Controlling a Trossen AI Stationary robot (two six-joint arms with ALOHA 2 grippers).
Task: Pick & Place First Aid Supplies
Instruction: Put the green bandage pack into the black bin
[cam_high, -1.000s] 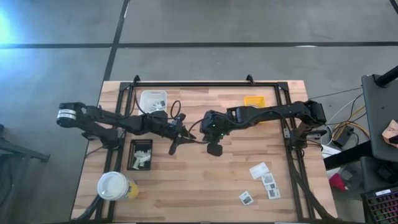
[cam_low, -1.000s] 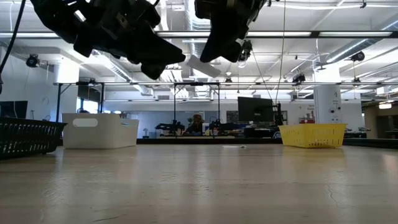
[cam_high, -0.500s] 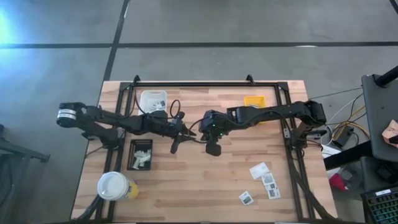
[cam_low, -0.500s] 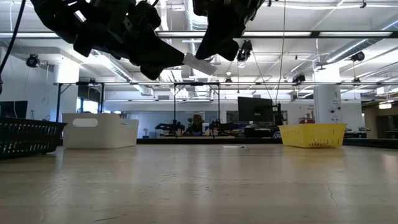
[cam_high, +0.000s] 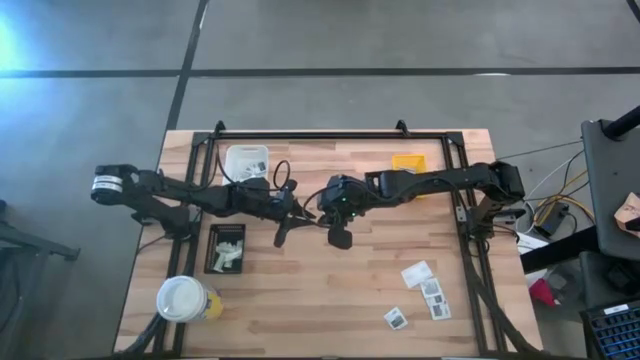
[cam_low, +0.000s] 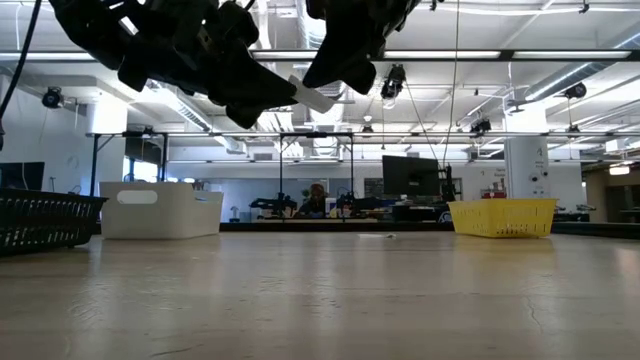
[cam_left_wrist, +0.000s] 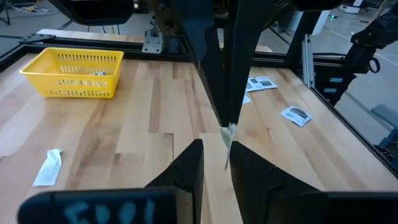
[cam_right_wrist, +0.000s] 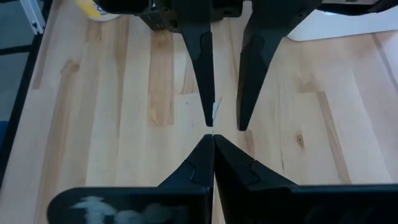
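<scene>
Nearest the low camera the surface (cam_low: 320, 300) lies bare, and above it the two grippers meet in mid-air over the middle. The right gripper (cam_right_wrist: 213, 134) is pressed fully closed, pinching one edge of a small white packet (cam_low: 312, 96). The left gripper (cam_left_wrist: 216, 147) stands part-open, its fingers either side of the packet's other end; whether they already bear on it I cannot tell. This looks like a hand-over, held high so neither arm drags on the wood and the packet hangs free for the second grip.

Beyond, the black tray (cam_high: 225, 249) with white pieces sits near the left arm, likely the receiving side, with the white tray (cam_high: 246, 161) farther back and the yellow tray (cam_high: 408, 163) opposite. More packets (cam_high: 424, 284) lie well apart toward the right front corner. Open board surrounds the meeting point; the metal frame rail (cam_high: 330, 136) is the only edge to mind.
</scene>
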